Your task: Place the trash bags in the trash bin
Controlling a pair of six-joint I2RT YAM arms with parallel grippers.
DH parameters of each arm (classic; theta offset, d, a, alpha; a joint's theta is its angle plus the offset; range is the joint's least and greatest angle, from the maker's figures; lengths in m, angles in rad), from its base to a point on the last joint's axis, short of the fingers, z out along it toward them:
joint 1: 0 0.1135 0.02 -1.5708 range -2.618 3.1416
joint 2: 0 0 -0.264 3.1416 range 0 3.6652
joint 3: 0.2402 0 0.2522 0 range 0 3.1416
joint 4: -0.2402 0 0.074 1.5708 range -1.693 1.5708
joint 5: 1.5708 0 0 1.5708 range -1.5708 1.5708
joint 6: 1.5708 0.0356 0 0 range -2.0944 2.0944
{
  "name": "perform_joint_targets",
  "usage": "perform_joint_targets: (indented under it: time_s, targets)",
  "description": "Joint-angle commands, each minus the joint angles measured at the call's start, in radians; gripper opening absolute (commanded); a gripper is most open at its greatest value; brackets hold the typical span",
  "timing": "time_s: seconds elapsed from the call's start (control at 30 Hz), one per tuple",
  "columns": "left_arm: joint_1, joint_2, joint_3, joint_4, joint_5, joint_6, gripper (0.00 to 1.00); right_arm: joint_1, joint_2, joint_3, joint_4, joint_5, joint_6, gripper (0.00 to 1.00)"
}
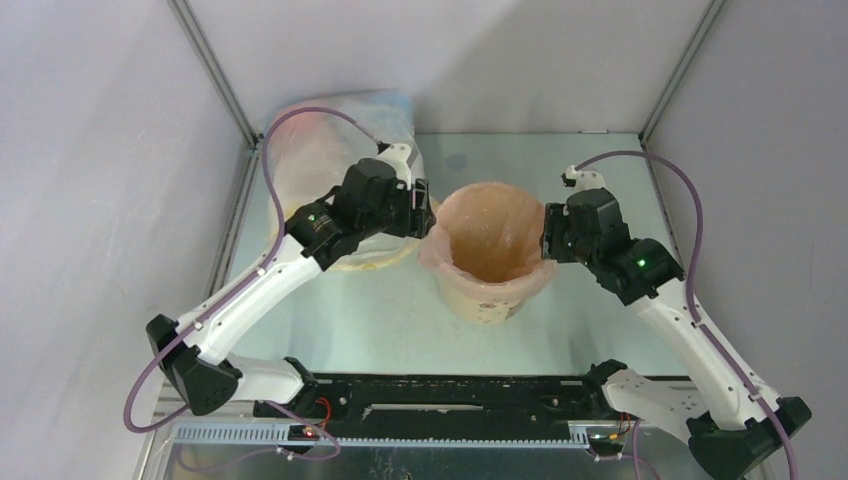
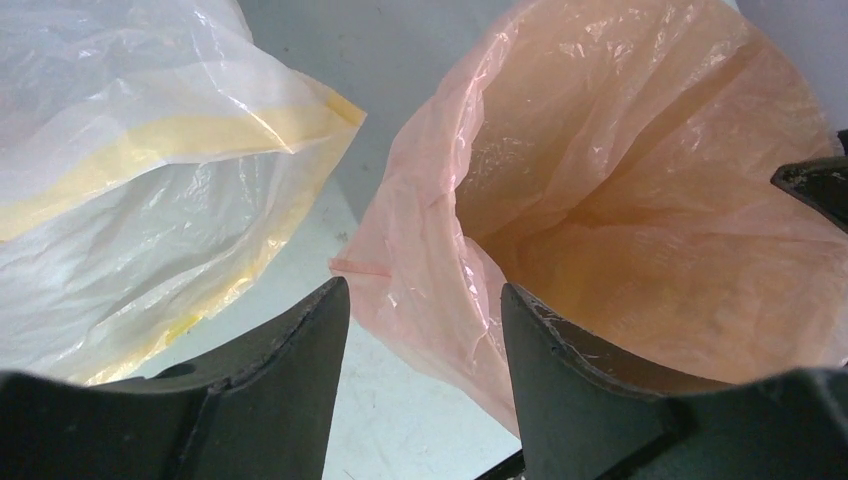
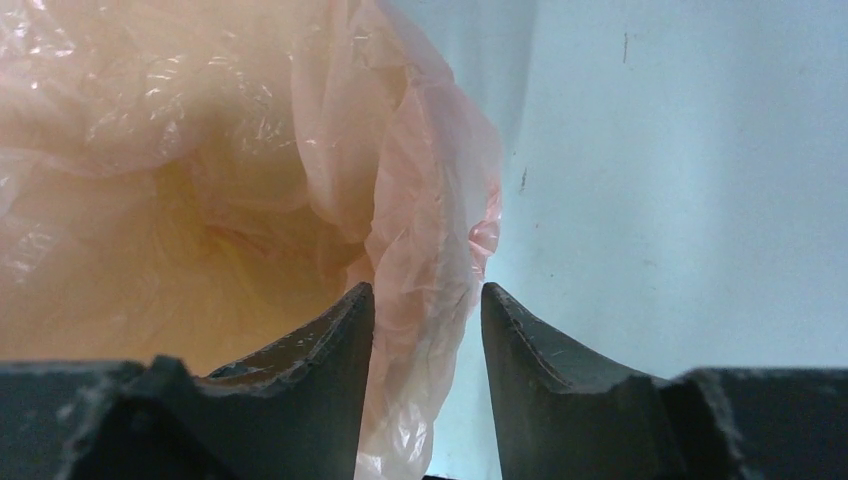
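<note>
The pale-pink trash bag (image 1: 495,215) lines the tan trash bin (image 1: 488,306), its mouth open and its edge folded down over the rim. My left gripper (image 1: 428,215) is open at the bin's left rim. In the left wrist view (image 2: 422,295) the bag's folded-over edge (image 2: 430,250) hangs between the fingers, with one finger over the bag's inside. My right gripper (image 1: 547,240) is open at the right rim. In the right wrist view (image 3: 428,290) the bag's edge (image 3: 425,230) hangs between the fingers and touches the left one.
A big clear whitish sack with a yellow hem (image 1: 320,150) lies at the back left, just behind the left gripper; it also shows in the left wrist view (image 2: 150,180). Enclosure walls and frame posts (image 1: 215,80) close in the table's back and sides.
</note>
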Motion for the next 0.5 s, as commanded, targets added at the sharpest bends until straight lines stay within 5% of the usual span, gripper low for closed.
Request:
perform_joint_targets:
  time_s: [0.0, 0.47]
  targets:
    - [-0.004, -0.066, -0.022, 0.086, -0.036, -0.003, 0.65, -0.022, 0.033, 0.006, 0.041, 0.037, 0.020, 0.45]
    - [-0.003, -0.194, -0.154, 0.133, -0.111, -0.004, 0.66, -0.068, 0.229, 0.087, 0.107, 0.052, 0.010, 0.14]
